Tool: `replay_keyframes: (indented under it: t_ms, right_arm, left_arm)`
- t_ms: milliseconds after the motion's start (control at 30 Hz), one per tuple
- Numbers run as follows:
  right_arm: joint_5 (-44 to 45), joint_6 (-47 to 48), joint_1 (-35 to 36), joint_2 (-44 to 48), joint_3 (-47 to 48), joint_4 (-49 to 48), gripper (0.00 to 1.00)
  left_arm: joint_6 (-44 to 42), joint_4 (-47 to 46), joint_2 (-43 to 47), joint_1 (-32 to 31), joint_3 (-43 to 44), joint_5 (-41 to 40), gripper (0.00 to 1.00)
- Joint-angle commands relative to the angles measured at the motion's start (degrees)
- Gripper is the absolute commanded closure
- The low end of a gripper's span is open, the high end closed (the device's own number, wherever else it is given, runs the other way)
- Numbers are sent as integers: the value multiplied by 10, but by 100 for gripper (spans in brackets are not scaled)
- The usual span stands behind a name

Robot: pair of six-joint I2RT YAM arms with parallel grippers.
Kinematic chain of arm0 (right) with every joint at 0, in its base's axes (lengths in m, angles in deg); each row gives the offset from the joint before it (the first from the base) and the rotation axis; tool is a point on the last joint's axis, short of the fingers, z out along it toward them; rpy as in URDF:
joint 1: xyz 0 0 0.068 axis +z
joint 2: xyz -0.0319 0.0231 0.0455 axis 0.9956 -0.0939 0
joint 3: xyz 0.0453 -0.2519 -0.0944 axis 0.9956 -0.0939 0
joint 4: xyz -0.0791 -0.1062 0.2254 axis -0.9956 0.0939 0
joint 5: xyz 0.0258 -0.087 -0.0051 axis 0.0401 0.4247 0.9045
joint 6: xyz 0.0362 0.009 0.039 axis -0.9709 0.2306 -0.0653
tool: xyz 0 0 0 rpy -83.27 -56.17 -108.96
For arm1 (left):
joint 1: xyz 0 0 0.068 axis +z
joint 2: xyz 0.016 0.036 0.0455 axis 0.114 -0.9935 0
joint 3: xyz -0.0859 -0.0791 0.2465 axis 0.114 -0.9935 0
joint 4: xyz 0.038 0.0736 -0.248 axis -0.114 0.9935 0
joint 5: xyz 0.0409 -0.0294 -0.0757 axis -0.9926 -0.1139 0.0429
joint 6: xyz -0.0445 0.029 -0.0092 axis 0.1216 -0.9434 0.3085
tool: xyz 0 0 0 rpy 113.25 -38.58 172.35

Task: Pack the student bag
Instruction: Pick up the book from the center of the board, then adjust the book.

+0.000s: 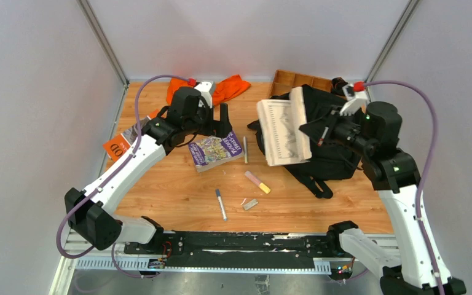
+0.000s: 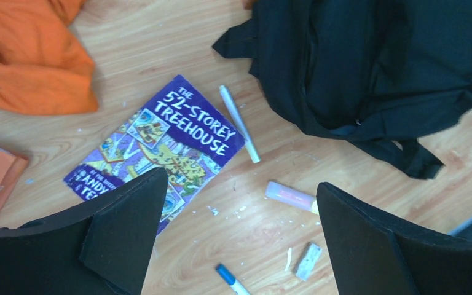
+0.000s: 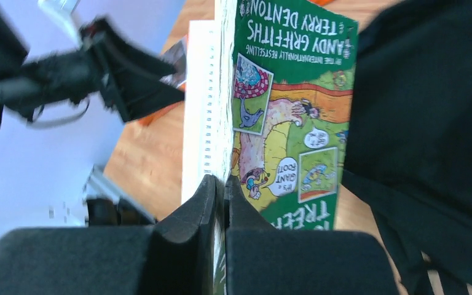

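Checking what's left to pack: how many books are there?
3: purple book flat in the middle, orange book far left, green book held in the right fingers. Others may be hidden.

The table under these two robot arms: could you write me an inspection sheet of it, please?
Surface: light wooden table, with small white crumbs.
Job's things: large black soft fabric backpack lying on the right; green-covered paperback book lifted off the table beside it.
Clutter: purple paperback book, crumpled orange cloth, orange-covered book, white pen, pink-and-yellow highlighter, blue-capped marker, small grey eraser, wooden compartment tray.
Grippers: left claw open, empty, above the purple paperback book; right claw shut on the green-covered paperback book.
Cables: purple cable looping over each arm.
Surroundings: plain grey walls on three sides.
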Motion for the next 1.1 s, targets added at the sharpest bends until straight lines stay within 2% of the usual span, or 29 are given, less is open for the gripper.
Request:
replay_keyframes:
  t_ms: [0,167,333,533,667,933,1067]
  right_arm:
    - [-90,97,88,-27,-16,-123,100]
    - [-93,178,143,-46,-72,-171,100]
    - [-65,251,203,-58,-98,-197,100]
    - [-20,309,269,-77,-88,-185,100]
    - [-5,331,285,-63,-106,-198,100]
    - [19,335,296,-41,-135,-198,100]
    - [23,332,301,-27,-161,-223,100]
  left_arm:
    - [-3,-8,33,38,-17,139,0]
    - [28,-9,52,118,-27,253,0]
    - [110,-75,35,167,-50,370,0]
    - [166,-90,-42,171,-29,459,0]
    - [149,-41,-96,173,-18,481,0]
    - [188,-82,-106,173,-89,546,0]
    - [269,-188,-106,169,-166,610,0]
